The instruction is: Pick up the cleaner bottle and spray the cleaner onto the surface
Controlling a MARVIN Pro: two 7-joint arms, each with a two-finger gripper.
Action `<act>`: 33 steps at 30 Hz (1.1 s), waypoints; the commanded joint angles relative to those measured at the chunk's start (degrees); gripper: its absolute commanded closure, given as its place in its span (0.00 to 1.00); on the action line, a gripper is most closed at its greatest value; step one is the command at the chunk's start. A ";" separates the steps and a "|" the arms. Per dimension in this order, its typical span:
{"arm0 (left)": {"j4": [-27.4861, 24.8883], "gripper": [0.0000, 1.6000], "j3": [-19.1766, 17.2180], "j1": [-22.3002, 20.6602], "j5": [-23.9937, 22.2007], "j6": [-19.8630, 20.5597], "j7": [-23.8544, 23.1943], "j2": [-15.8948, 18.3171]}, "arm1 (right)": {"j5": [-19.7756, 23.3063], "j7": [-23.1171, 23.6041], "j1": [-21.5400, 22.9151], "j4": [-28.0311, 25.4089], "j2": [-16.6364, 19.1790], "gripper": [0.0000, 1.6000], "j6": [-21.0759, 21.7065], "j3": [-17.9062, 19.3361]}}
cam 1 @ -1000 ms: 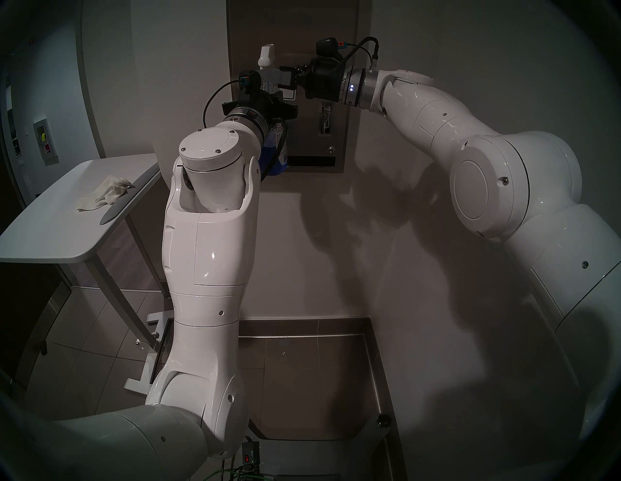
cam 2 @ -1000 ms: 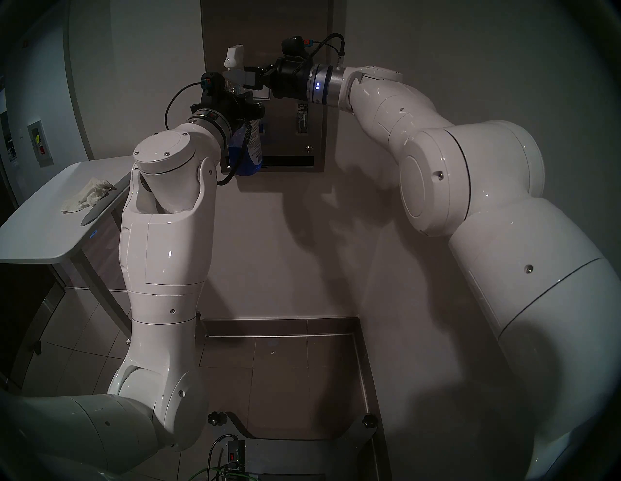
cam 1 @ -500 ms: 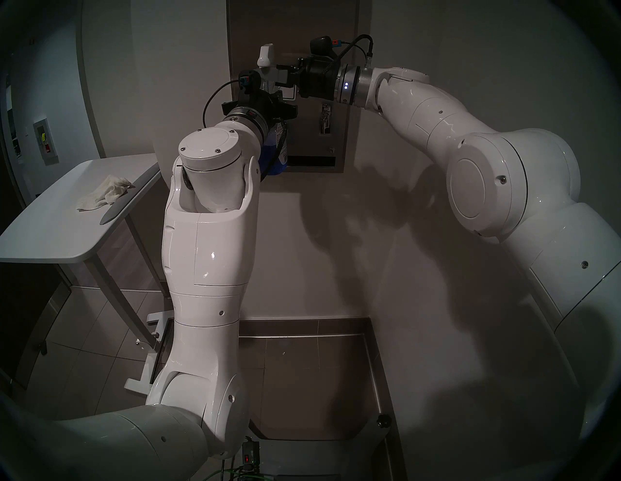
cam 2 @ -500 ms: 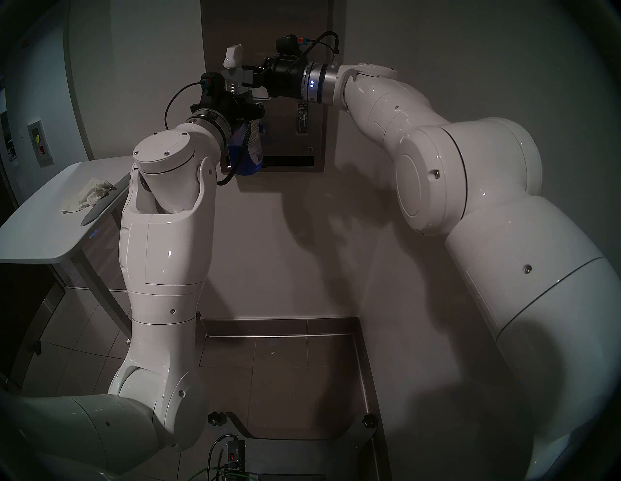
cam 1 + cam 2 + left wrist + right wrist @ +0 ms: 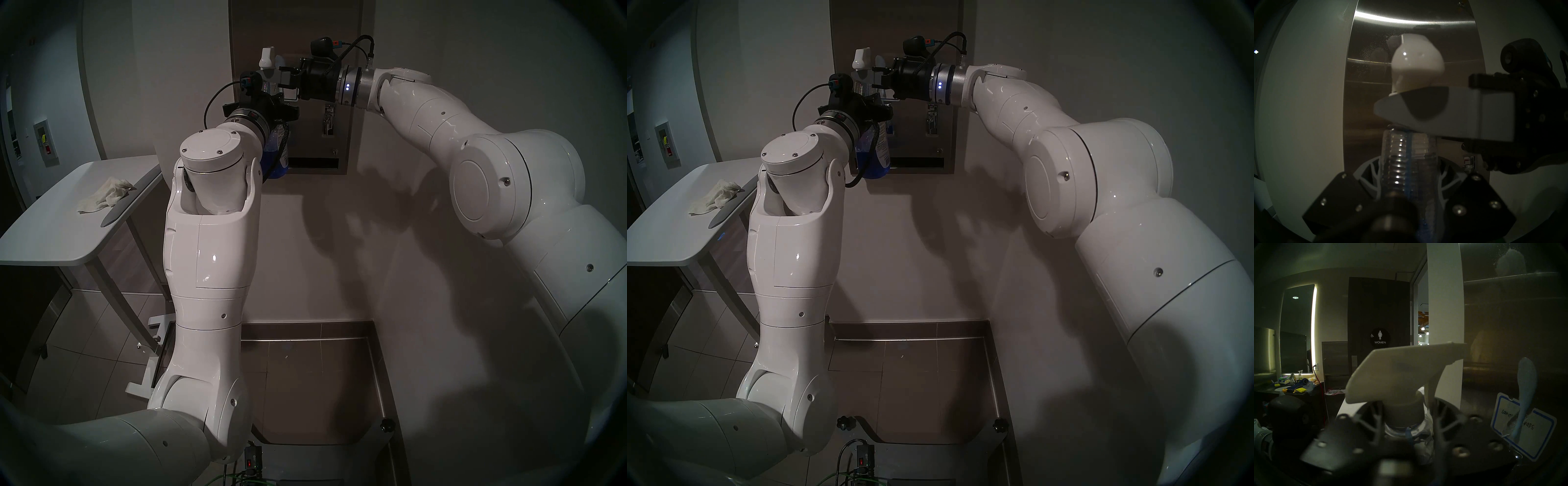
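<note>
My left gripper (image 5: 271, 101) is shut on the ribbed neck of the cleaner bottle (image 5: 275, 159) and holds it upright close to the steel dispenser front (image 5: 339, 51). The bottle's blue liquid shows below my wrist. My right gripper (image 5: 284, 78) comes in from the right. Its fingers (image 5: 1440, 112) are closed around the collar and trigger under the white spray head (image 5: 1398, 370). The nozzle points at the steel. A pale wet patch (image 5: 279, 61) and a blue foam streak (image 5: 1526, 383) sit on the steel, above a blue-bordered label (image 5: 1534, 429).
A white table (image 5: 51, 230) stands at the left with a crumpled white cloth (image 5: 105, 195) on it. The plain white wall (image 5: 339, 254) runs below and right of the dispenser. A steel-edged base (image 5: 376, 373) lies on the tiled floor.
My right arm has moved left toward the spray head and its fingers have narrowed on the trigger. A pale wet patch has appeared on the steel beside the nozzle. The left arm has barely moved.
</note>
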 commanded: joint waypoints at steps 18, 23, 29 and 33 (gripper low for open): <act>-2.85 1.00 0.20 -3.43 0.07 -1.38 -0.03 -0.52 | -0.01 0.54 2.99 -1.55 0.63 1.00 -0.46 0.30; -2.83 1.00 0.20 -3.45 0.15 -1.34 -0.02 -0.55 | -0.07 0.92 3.01 -1.53 0.69 0.11 -0.53 0.36; -2.86 1.00 0.19 -3.45 0.16 -1.32 -0.06 -0.58 | -0.06 0.99 3.05 -1.50 0.95 0.00 -0.68 0.42; -2.89 1.00 0.19 -3.45 0.19 -1.30 -0.11 -0.61 | -0.07 1.50 3.21 -1.49 1.71 0.00 -0.76 0.46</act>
